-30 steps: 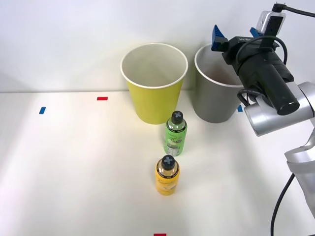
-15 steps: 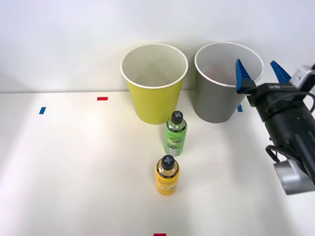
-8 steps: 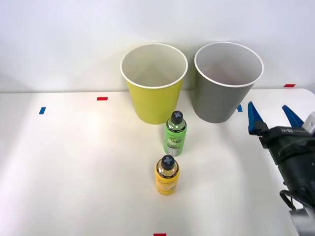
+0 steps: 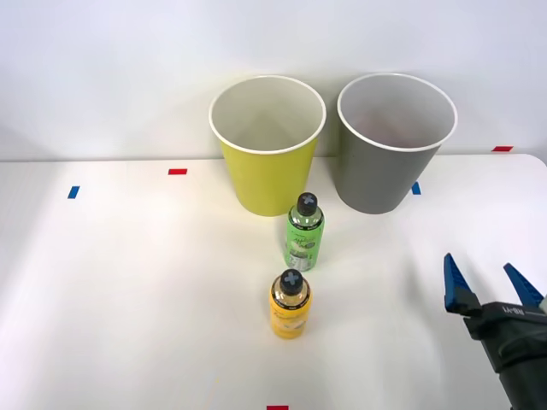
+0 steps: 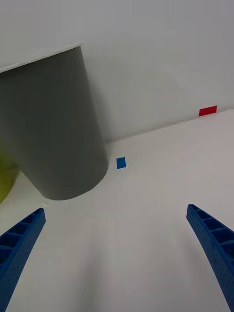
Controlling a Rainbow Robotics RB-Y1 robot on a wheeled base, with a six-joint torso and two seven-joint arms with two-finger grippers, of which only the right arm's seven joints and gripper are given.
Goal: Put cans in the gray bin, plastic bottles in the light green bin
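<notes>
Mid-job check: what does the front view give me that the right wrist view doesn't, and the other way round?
Front view alone: the green bottle and yellow bottle standing upright on the table, the green one nearer the bins, and the gray bin's open mouth.
Right wrist view alone: a close look at the gray bin's base, with the blue tape mark just beside it.
Both: the gray bin, the light green bin (a sliver of it at the wrist view's edge), the red tape mark, and the open right tool holding nothing.
</notes>
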